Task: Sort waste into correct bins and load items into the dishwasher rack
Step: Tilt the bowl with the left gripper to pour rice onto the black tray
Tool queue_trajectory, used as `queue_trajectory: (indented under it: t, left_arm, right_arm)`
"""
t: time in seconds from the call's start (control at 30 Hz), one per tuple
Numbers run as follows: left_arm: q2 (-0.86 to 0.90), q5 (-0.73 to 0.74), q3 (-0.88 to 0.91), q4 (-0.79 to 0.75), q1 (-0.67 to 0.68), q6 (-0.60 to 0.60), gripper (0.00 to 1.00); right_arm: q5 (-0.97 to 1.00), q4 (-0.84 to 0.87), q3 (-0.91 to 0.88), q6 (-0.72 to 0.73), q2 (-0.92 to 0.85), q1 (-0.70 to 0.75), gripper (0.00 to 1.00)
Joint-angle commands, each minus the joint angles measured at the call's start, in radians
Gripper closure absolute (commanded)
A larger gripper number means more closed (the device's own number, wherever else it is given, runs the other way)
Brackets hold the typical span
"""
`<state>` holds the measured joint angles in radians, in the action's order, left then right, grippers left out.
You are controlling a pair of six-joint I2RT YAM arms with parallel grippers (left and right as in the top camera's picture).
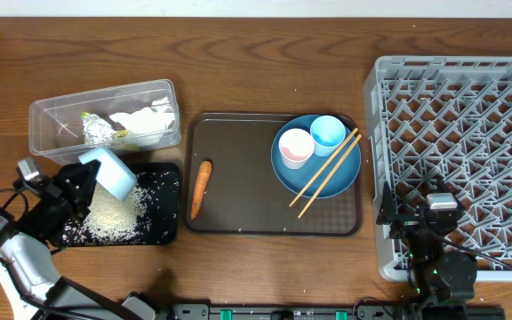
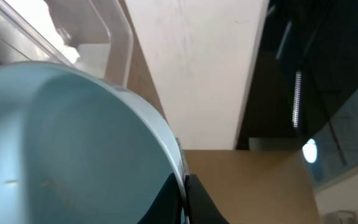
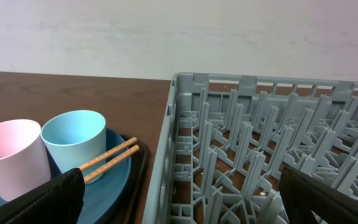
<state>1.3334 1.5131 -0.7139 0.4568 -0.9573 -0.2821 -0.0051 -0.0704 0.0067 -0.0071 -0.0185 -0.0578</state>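
My left gripper (image 1: 85, 184) is shut on the rim of the pale bowl (image 1: 109, 171), which hangs tilted over the black tray (image 1: 169, 178). White rice (image 1: 118, 215) lies scattered in that tray. In the left wrist view the bowl (image 2: 67, 143) fills about the left half of the frame, its rim pinched between the fingertips (image 2: 194, 199). An orange carrot (image 1: 200, 188) lies on the brown serving tray (image 1: 238, 133). The blue plate (image 1: 340, 173) carries a pink cup (image 1: 295, 148), a light blue cup (image 1: 327, 133) and chopsticks (image 1: 327, 173). My right gripper (image 1: 416, 212) stands open over the near left edge of the grey rack (image 1: 469, 133), holding nothing.
The clear tub (image 1: 52, 120) behind the black tray holds crumpled tissue (image 1: 145, 120), foil (image 1: 99, 132) and a yellow-green wrapper (image 1: 121, 134). In the right wrist view, the rack's wall (image 3: 173, 137) runs between my fingers, with the cups (image 3: 73, 140) to the left.
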Motion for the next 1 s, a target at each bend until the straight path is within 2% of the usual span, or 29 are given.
queue_trajectory:
  t: [0.0, 0.07, 0.1, 0.2, 0.3, 0.33, 0.4, 0.43, 0.5, 0.53, 0.6, 0.67, 0.77, 0.83, 0.9, 0.97]
  left_arm:
    - [-0.006, 0.04, -0.01, -0.022, 0.016, 0.039, 0.94]
    - [-0.006, -0.088, -0.01, -0.061, 0.031, 0.029, 0.94]
    - [-0.003, -0.11, -0.01, -0.037, 0.039, -0.017, 0.94]
    - [-0.002, 0.024, -0.01, -0.02, 0.061, 0.022, 0.94]
    - [0.0, -0.075, -0.01, -0.097, 0.086, -0.006, 0.94]
    - [0.001, -0.04, -0.01, -0.073, 0.091, -0.042, 0.94]
    - [0.001, 0.058, -0.01, -0.066, 0.105, -0.031, 0.94]
    - [-0.002, 0.043, -0.01, -0.082, 0.111, -0.021, 0.94]
    - [-0.001, -0.116, -0.01, -0.133, 0.125, -0.016, 0.94]
    - [0.0, -0.167, -0.01, -0.11, 0.13, -0.041, 0.94]
    - [0.0, -0.077, -0.01, -0.051, 0.132, -0.056, 0.94]
    - [-0.001, -0.002, -0.01, -0.081, 0.137, -0.041, 0.94]
    - [0.0, -0.125, -0.01, -0.152, 0.136, -0.043, 0.94]
    - [0.0, -0.055, -0.01, -0.093, 0.136, -0.056, 0.94]
    - [0.0, 0.031, -0.01, -0.12, 0.138, -0.04, 0.94]
    - [0.001, -0.092, -0.01, -0.171, 0.138, -0.041, 0.94]
  right_arm:
    - [-0.003, -0.004, -0.001, 0.013, -0.002, 0.011, 0.01]
    - [-0.003, -0.004, -0.001, 0.013, -0.002, 0.011, 0.01]
    - [-0.003, -0.004, -0.001, 0.013, -0.002, 0.011, 0.01]
    - [-0.003, -0.004, -0.001, 0.013, -0.002, 0.011, 0.01]
    - [-0.003, -0.004, -0.001, 0.013, -0.002, 0.011, 0.01]
    - [-0.003, -0.004, -0.001, 0.013, -0.002, 0.011, 0.01]
    - [-0.003, -0.004, -0.001, 0.013, -0.002, 0.011, 0.01]
    - [-0.003, -0.004, -0.001, 0.013, -0.002, 0.011, 0.01]
    - [-0.003, -0.004, -0.001, 0.013, -0.002, 0.011, 0.01]
    - [-0.003, -0.004, -0.001, 0.013, -0.002, 0.011, 0.01]
    - [-0.003, -0.004, -0.001, 0.013, -0.002, 0.011, 0.01]
    - [-0.003, -0.004, -0.001, 0.013, -0.002, 0.011, 0.01]
    - [-0.003, -0.004, -0.001, 0.013, -0.002, 0.011, 0.01]
    - [-0.003, -0.004, -0.001, 0.013, -0.002, 0.011, 0.01]
    - [-0.003, -0.004, -0.001, 0.013, -0.002, 0.011, 0.01]
    - [-0.003, -0.004, -0.001, 0.013, -0.002, 0.011, 0.01]
